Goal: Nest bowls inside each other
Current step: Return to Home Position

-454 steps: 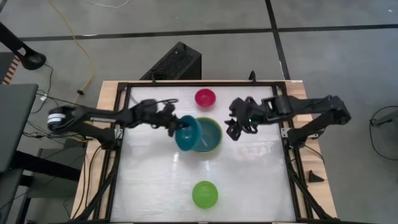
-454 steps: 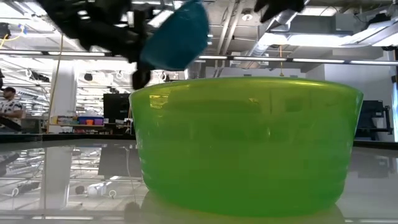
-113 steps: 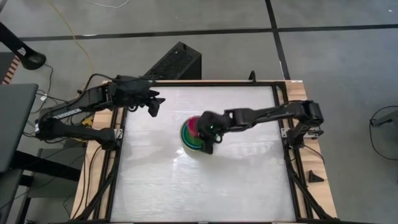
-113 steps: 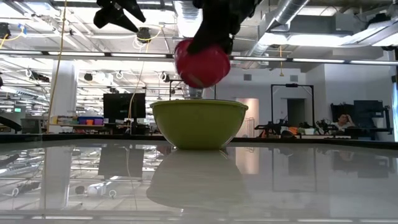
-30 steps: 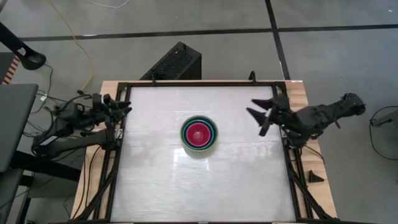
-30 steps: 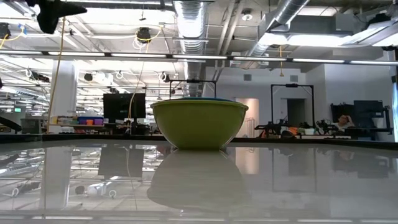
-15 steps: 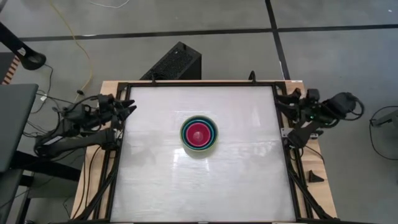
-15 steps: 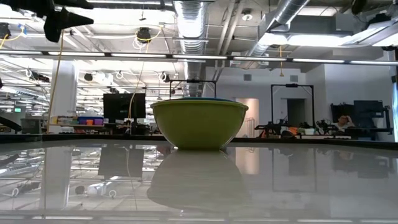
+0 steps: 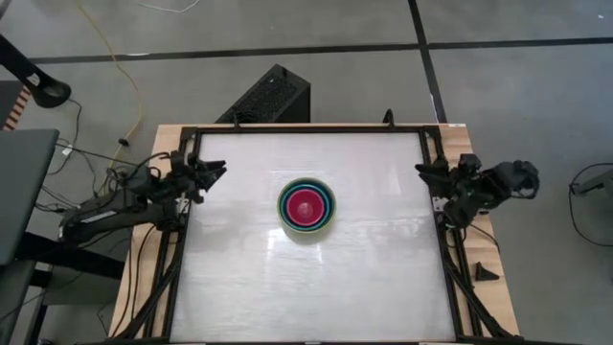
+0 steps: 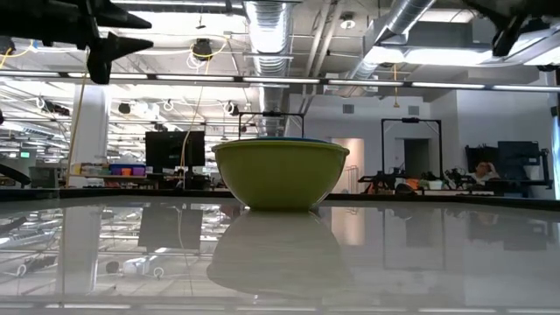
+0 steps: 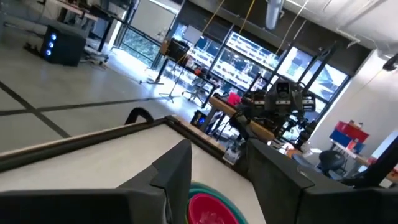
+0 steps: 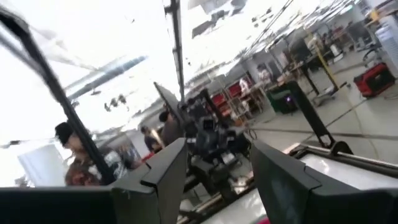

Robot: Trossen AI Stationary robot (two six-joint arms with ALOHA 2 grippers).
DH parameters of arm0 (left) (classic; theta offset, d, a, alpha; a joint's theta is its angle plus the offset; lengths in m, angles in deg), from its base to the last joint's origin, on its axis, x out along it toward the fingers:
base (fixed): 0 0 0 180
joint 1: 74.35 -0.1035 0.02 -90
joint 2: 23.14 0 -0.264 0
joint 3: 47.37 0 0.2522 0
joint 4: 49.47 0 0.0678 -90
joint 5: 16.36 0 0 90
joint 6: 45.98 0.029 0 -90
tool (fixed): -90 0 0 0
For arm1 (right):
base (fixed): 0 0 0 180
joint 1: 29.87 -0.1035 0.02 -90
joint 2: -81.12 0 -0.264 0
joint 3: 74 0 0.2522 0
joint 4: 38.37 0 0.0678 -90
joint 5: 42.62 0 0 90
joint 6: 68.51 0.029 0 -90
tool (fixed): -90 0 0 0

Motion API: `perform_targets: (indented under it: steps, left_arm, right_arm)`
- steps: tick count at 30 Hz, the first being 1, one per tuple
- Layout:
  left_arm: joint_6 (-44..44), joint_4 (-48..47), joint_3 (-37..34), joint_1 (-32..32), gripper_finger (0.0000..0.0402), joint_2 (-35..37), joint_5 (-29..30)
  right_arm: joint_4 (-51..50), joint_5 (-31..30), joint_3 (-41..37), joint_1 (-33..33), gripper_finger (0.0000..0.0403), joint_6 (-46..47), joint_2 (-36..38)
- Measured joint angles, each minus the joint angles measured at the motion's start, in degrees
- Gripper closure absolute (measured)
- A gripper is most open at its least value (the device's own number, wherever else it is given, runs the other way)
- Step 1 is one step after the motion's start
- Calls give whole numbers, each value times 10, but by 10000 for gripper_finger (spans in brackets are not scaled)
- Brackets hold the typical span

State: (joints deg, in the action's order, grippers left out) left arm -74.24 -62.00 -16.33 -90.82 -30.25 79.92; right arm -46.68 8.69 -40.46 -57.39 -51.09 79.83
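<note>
The bowls stand nested in one stack (image 9: 306,206) at the middle of the table, the magenta-pink one (image 9: 306,205) innermost, with lime-green and teal rings around it. In the low view only the olive-green outer bowl (image 10: 280,173) shows, resting on its base. My left gripper (image 9: 215,172) hangs open over the table's left edge, pointing toward the stack, with nothing between its fingers (image 11: 179,172). My right gripper (image 9: 423,172) hangs open over the right edge, also with nothing between its fingers. The left wrist view shows the pink bowl (image 11: 210,209) past the fingers.
A black rail frame (image 9: 306,128) runs around the white tabletop. A black box (image 9: 268,96) lies on the floor beyond the far edge. White tabletop lies bare on all sides of the stack. People (image 12: 78,155) show in the room beyond the table.
My right gripper has drawn back from over the table toward its right edge and risen, turning as it went. My left gripper has risen and drawn back from over the bowls toward the left edge. The bowls have been gathered into one nested stack.
</note>
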Motion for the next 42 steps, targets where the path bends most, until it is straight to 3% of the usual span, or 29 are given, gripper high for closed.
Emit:
perform_targets:
  steps: [10, 18, 26, 35, 42]
  left_arm:
    - [3, 17, -27, 0, 258, 0, 5]
    - [-29, 98, -99, 0, 260, 0, 4]
    - [-49, 164, -161, 0, 260, 0, 4]
    - [-54, 120, -166, 0, 260, 0, -27]
    - [-53, -1, -166, 0, 260, -1, -47]
  right_arm:
    - [95, 72, -125, 75, 194, 79, 11]
    - [205, 131, -193, 153, 194, 117, 11]
    - [182, 162, -193, 210, 194, 112, 11]
    - [-3, 164, -193, 213, 194, 155, 11]
    - [-16, 165, -192, 212, 194, 67, 5]
